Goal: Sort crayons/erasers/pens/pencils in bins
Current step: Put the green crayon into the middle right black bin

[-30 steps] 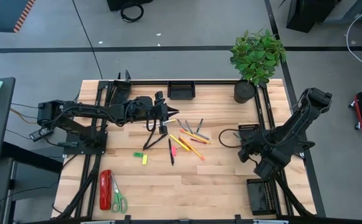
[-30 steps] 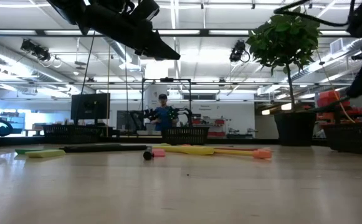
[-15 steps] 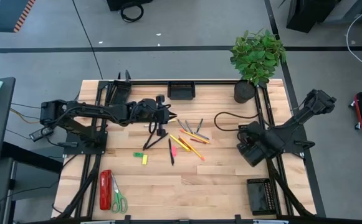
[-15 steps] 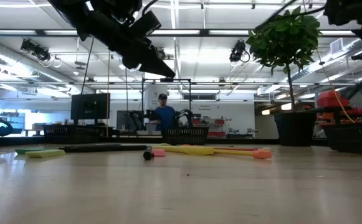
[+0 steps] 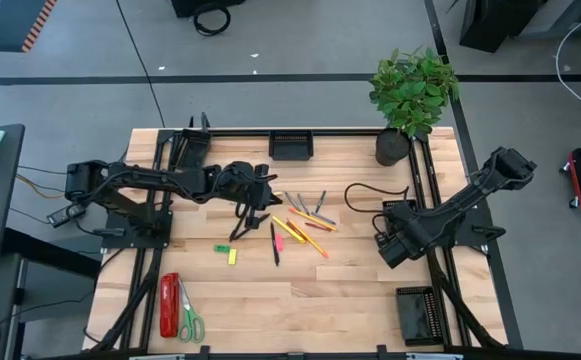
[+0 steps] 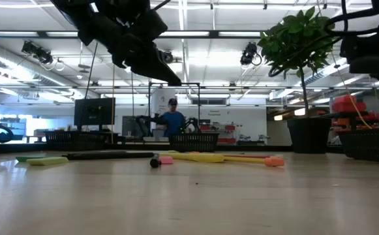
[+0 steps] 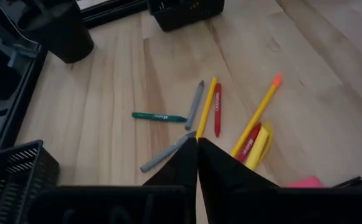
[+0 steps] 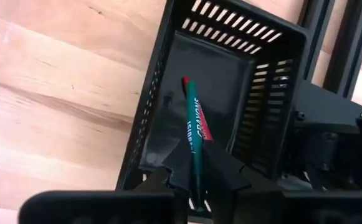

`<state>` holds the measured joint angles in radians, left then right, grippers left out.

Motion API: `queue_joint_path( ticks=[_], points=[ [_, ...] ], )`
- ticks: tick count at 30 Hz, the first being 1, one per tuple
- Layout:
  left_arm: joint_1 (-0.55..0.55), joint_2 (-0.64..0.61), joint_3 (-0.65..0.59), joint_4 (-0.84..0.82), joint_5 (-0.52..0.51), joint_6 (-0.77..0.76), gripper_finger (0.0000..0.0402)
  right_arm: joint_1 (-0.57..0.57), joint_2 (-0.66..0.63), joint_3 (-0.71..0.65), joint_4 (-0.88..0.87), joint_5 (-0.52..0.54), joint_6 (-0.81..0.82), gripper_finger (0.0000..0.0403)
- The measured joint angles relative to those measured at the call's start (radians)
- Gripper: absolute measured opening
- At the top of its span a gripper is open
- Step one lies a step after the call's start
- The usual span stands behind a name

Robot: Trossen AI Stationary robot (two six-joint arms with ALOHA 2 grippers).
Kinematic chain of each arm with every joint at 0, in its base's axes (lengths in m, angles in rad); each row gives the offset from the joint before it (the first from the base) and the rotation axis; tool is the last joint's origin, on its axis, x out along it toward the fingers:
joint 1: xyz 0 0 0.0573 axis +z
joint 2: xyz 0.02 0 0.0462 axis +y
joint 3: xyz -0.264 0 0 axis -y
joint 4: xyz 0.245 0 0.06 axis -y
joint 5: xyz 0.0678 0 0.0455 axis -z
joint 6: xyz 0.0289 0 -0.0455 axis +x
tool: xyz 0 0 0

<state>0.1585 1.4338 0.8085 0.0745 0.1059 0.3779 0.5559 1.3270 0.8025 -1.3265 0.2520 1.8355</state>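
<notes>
If the right hand (image 8: 196, 177), pinching a green crayon (image 8: 194, 134) over the black mesh bin (image 8: 274, 93), is tilting, the crayon could miss.

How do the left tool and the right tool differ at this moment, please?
The left tool holds nothing, while the right tool grips a green crayon. The left tool hangs above loose crayons on the table; the right tool points into a black mesh bin. Both tools are shut.
</notes>
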Motion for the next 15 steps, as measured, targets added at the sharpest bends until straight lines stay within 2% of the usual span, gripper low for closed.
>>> queue_joint_path(
  ticks=[5,15],
  points=[
    [0.000,0.000,0.000,-0.003,0.000,0.000,0.0026,0.000,0.000,-0.003,0.052,0.063,-0.010,0.0046],
    [0.000,0.000,0.000,-0.009,0.001,0.001,0.0019,0.000,0.000,0.010,0.115,0.101,-0.021,0.0048]
  ],
)
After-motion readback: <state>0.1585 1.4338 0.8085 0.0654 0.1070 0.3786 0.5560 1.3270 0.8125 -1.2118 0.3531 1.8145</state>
